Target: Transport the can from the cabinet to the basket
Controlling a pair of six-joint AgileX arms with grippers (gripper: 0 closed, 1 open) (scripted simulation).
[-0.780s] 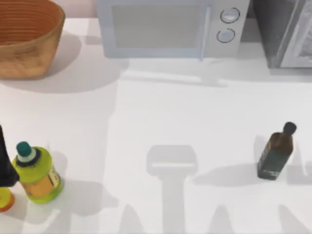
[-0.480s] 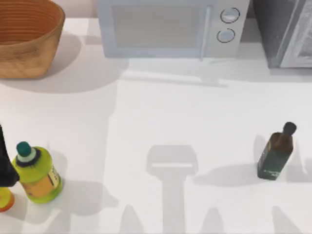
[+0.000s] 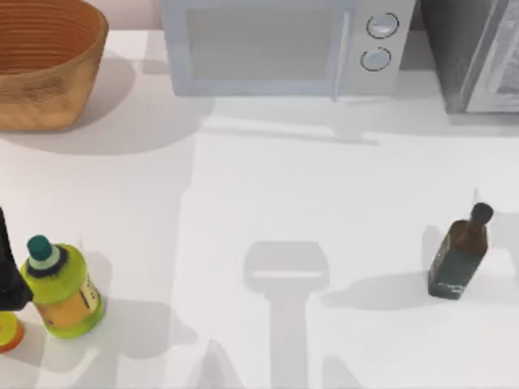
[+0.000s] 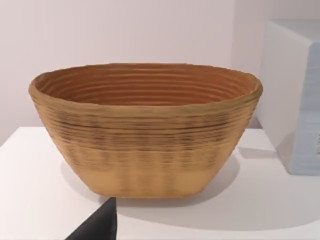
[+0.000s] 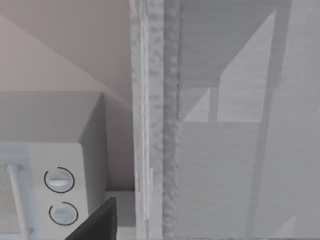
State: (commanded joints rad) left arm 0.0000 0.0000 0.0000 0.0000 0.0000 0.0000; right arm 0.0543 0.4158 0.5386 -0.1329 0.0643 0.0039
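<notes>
Surface: white table (image 3: 259, 186), matt and evenly lit; soft grey shadows (image 3: 285, 271) lie across its near half.
Near left edge: an orange object (image 3: 6, 332), cut by the frame, stands nearest. A black upright object (image 3: 6, 275) is just behind it; what either one is cannot be told.
Near left: yellow-green bottle (image 3: 61, 288) with a teal cap (image 3: 40, 247), upright, just beside the black object.
Near right: dark glass bottle (image 3: 458, 255) with a black stopper, upright and alone, well apart from the yellow-green bottle.
Middle of table: bare white surface carrying shadow.
Left gripper (image 4: 97, 225): a dark wedge of it sits at the edge of the left wrist view, which faces the basket side-on. Claw state cannot be told.
Right gripper (image 5: 97, 222): a like dark wedge sits in the right wrist view, close before the cabinet. Claw state cannot be told.
Far left: basket (image 3: 40, 97), orange-brown wicker with a thick rim and ribbed inside, standing on the table; nothing can be seen inside it in the left wrist view.
Far centre: pale microwave (image 3: 259, 49), door shut, two round knobs (image 3: 382, 26) on its right side.
Far right: cabinet (image 3: 454, 49), dark grey and speckled, with a lighter door panel (image 3: 503, 73), partly cut by the frame, just beside the microwave.
Can: position cannot be told from these views.
Room: plain pale pinkish wall (image 4: 125, 30) directly behind the table.
</notes>
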